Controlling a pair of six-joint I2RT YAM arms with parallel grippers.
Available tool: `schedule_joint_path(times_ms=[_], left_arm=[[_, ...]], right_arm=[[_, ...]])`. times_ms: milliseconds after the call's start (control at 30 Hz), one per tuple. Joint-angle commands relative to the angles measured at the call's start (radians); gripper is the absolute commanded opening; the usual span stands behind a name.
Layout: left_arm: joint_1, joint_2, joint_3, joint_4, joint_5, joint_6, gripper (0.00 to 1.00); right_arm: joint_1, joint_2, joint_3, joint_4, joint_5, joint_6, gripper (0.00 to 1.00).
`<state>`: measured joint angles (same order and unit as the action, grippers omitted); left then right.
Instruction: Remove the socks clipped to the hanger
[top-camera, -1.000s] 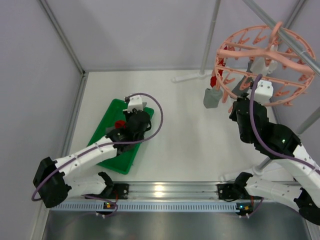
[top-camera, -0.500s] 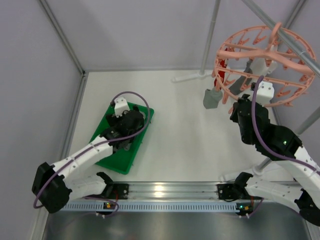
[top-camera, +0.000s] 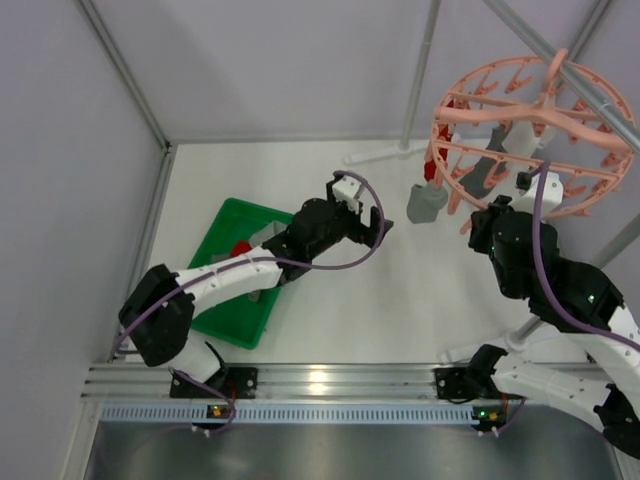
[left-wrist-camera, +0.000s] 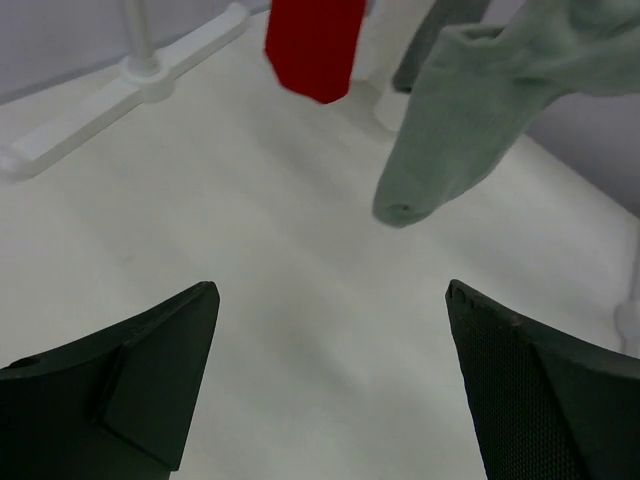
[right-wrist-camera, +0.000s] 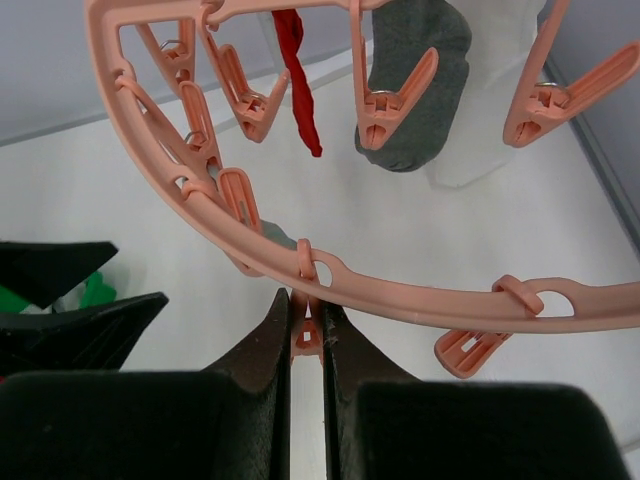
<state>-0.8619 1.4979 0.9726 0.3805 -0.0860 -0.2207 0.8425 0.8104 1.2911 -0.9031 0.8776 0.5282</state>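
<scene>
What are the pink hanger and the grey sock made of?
The hanger looks like hard plastic: it is smooth, a little shiny, and moulded in one salmon-pink colour. The grey sock looks like soft knitted fabric, maybe cotton or a blend: it is matt and fuzzy, and it hangs limp with folds.

White-linked, black-jointed arms (top-camera: 215, 280) with purple cables (top-camera: 536, 245)

I'm in a robot lab test cell here: bare white tabletop (top-camera: 400, 300), plain pale panels (top-camera: 280, 70) and metal frame posts (top-camera: 122, 72) boxing me in. My arms (top-camera: 225, 278) are bolted to an aluminium rail (top-camera: 330, 380) at the near edge.
</scene>
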Motion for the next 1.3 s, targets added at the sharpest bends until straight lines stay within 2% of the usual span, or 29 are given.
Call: schedule_joint_path(times_ms=[0, 200, 300, 467, 633, 667, 700, 767, 800, 833, 867, 933, 967, 1000, 1100, 1133, 1200, 1233, 1267], left_arm=[[0.044, 0.08, 0.115, 0.189, 0.331, 0.05, 0.98], [0.093, 0.229, 0.264, 0.247, 0.607, 0.015, 0.98], [0.096, 0.295, 0.317, 0.265, 0.695, -0.011, 0.98], [0.092, 0.407, 0.374, 0.443, 0.828, -0.144, 0.99], [0.023, 0.504, 0.482, 0.455, 0.913, -0.167, 0.98], [0.011, 0.512, 0.489, 0.455, 0.896, -0.163, 0.92], [-0.002, 0.518, 0.495, 0.455, 0.884, -0.164, 0.69], [-0.025, 0.522, 0.491, 0.455, 0.797, -0.201, 0.35], [-0.028, 0.522, 0.477, 0.454, 0.767, -0.219, 0.0], [-0.028, 0.516, 0.462, 0.454, 0.685, -0.241, 0.0], [-0.028, 0.512, 0.431, 0.454, 0.66, -0.253, 0.0], [-0.032, 0.483, 0.401, 0.436, 0.596, -0.237, 0.0], [-0.04, 0.469, 0.375, 0.42, 0.501, -0.202, 0.0], [-0.048, 0.457, 0.371, 0.404, 0.468, -0.175, 0.0], [-0.101, 0.427, 0.397, 0.305, 0.329, -0.06, 0.0], [-0.142, 0.433, 0.414, 0.238, 0.283, 0.001, 0.0], [-0.181, 0.447, 0.465, 0.193, 0.202, 0.036, 0.0], [-0.21, 0.459, 0.471, 0.184, 0.171, 0.049, 0.0], [-0.222, 0.466, 0.485, 0.164, 0.132, 0.078, 0.0]], right_arm=[[0.013, -0.031, 0.027, -0.1, -0.048, 0.021, 0.0], [0.012, -0.071, 0.002, -0.109, -0.058, 0.016, 0.0], [0.012, -0.088, 0.004, -0.117, -0.061, 0.015, 0.0], [0.012, -0.123, 0.02, -0.135, -0.046, 0.009, 0.0], [0.012, -0.128, 0.034, -0.164, -0.032, 0.045, 0.0], [0.012, -0.128, 0.03, -0.171, -0.031, 0.052, 0.0], [0.012, -0.125, 0.028, -0.174, -0.023, 0.061, 0.0], [0.013, -0.099, 0.043, -0.207, 0.0, 0.093, 0.0], [0.013, -0.088, 0.063, -0.245, 0.029, 0.102, 0.0], [0.012, -0.082, 0.074, -0.259, 0.035, 0.107, 0.0], [0.012, -0.064, 0.088, -0.273, 0.041, 0.116, 0.01], [0.012, -0.05, 0.131, -0.333, 0.031, 0.144, 0.03], [0.012, -0.039, 0.142, -0.351, 0.006, 0.168, 0.04], [0.013, -0.036, 0.152, -0.371, -0.008, 0.173, 0.06], [0.012, -0.019, 0.162, -0.433, -0.009, 0.217, 0.28], [0.012, -0.019, 0.159, -0.472, -0.003, 0.249, 0.42], [0.012, -0.034, 0.137, -0.503, 0.012, 0.28, 0.59], [0.013, -0.046, 0.123, -0.51, 0.011, 0.298, 0.83], [0.012, -0.075, 0.11, -0.507, 0.009, 0.305, 0.99]])
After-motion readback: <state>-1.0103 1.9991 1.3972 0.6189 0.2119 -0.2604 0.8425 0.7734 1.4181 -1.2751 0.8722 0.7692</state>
